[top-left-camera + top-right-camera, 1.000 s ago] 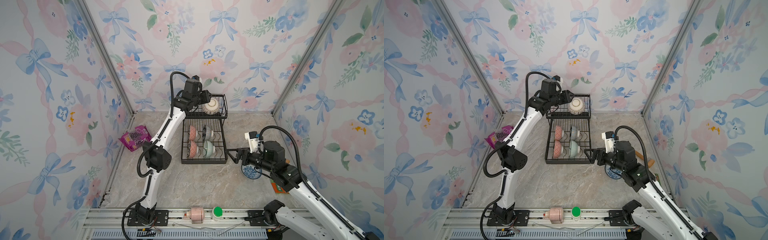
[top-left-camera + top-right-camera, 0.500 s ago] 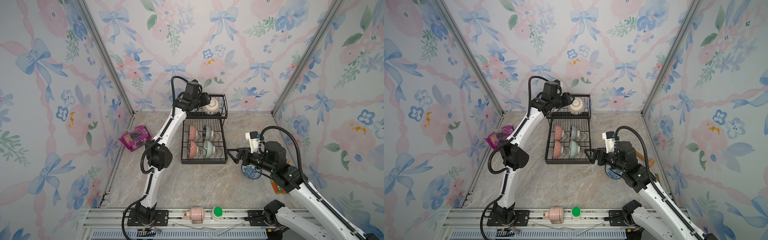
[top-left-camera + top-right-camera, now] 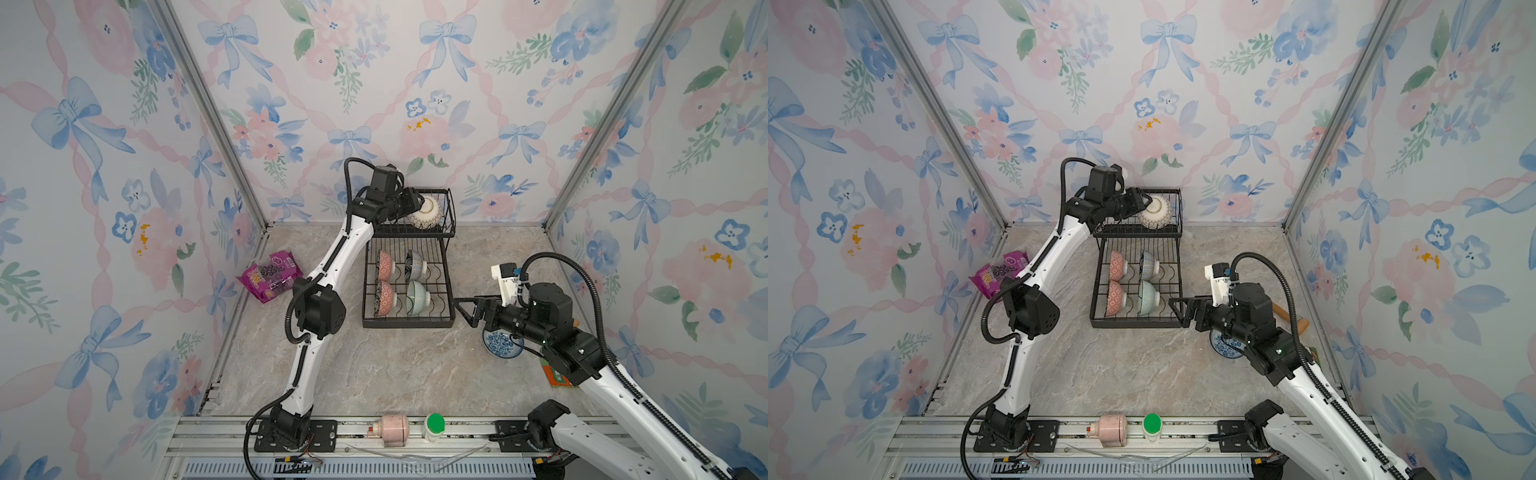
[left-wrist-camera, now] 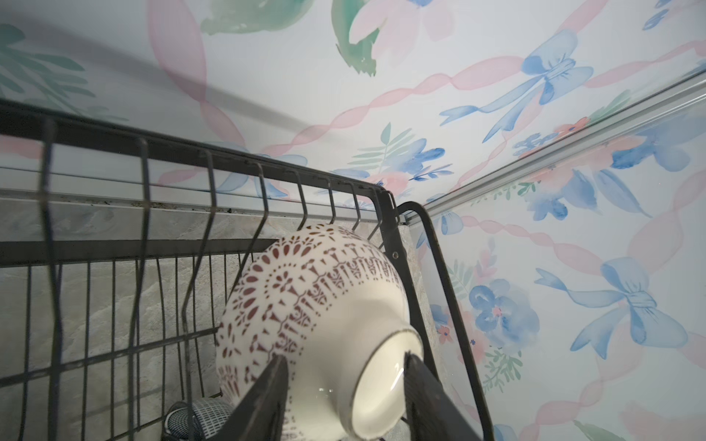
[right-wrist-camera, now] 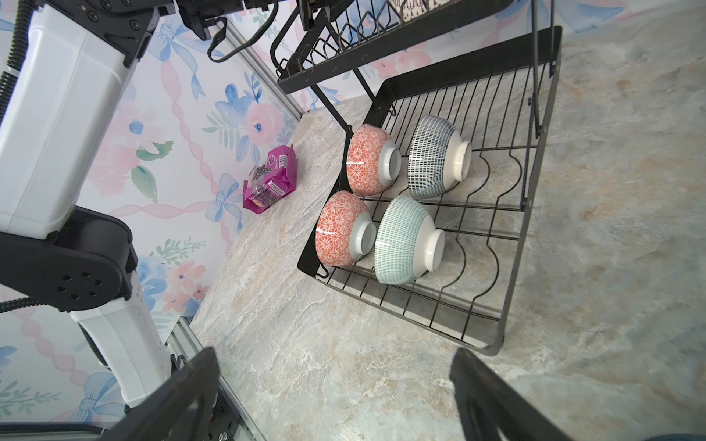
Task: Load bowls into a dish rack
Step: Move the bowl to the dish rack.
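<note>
The left claw (image 4: pixel 345 359) straddles the foot of the white lattice bowl (image 4: pixel 317 298), tipped sideways in the top basket of the dish rack (image 3: pixel 409 323); gripping or loose, I cannot tell. The right claw (image 5: pixel 334 353) gapes wide above the desk (image 3: pixel 374 374).

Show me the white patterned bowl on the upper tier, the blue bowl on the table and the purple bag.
white patterned bowl (image 3: pixel 425 214): in a top view, on its outer wall.
blue bowl (image 3: pixel 498 347): in a top view, on its patterned inside.
purple bag (image 3: pixel 272 276): in a top view, on its front face.
</note>
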`<control>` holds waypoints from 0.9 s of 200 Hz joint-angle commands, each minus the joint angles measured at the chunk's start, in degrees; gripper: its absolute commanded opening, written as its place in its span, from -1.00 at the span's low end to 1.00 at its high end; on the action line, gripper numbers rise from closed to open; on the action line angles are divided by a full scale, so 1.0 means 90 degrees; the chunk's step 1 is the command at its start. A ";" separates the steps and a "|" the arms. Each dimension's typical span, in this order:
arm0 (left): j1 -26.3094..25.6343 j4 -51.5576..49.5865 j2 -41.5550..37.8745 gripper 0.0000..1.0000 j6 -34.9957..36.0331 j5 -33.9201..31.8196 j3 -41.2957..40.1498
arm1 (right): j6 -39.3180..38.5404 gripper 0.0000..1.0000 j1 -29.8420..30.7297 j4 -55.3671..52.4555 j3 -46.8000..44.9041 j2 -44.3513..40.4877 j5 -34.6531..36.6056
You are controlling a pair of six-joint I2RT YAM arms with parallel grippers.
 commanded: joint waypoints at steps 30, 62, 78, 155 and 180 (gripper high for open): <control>-0.0089 0.0355 0.0101 0.03 -0.0080 0.0360 0.0026 | 0.0042 0.92 0.0084 0.0151 -0.0077 0.0034 0.0011; -0.0124 0.0443 0.0111 0.03 -0.0080 0.0461 0.0031 | 0.0077 0.92 0.0094 0.0201 -0.0066 0.0040 -0.0007; -0.0125 0.0466 0.0129 0.03 -0.0080 0.0479 0.0034 | 0.0088 0.92 0.0100 0.0201 -0.0065 0.0022 0.0008; -0.0173 0.0611 0.0185 0.04 -0.0090 0.0563 0.0036 | 0.0046 0.92 0.0143 -0.0033 0.0007 -0.0116 0.0130; -0.0169 0.0680 0.0202 0.04 -0.0118 0.0594 0.0036 | 0.0042 0.92 0.0143 -0.0023 0.0013 -0.0096 0.0108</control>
